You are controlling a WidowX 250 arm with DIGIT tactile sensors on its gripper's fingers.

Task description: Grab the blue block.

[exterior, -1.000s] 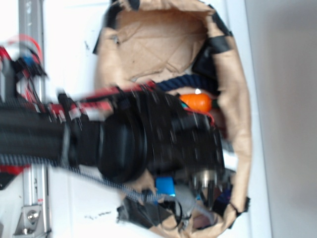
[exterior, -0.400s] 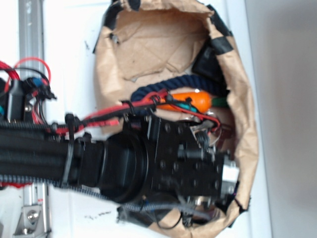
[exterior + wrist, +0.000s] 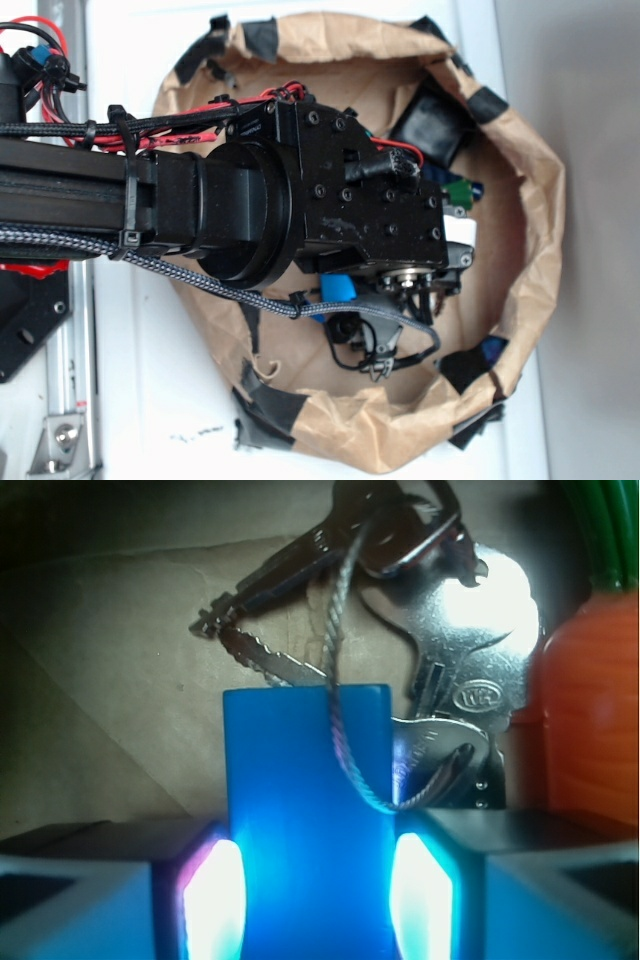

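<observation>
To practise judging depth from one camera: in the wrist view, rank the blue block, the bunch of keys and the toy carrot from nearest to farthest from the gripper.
1. The blue block: between the fingers of the gripper, centre.
2. The bunch of keys: just beyond the block, up and right, its wire loop draped over the block.
3. The toy carrot: far right edge, beside the keys.

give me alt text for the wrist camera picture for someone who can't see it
A bright blue block stands between the two glowing fingers of the gripper, close against both. Behind it on brown paper lies a bunch of keys, its wire loop draped over the block, with an orange toy carrot at the right edge.
</observation>
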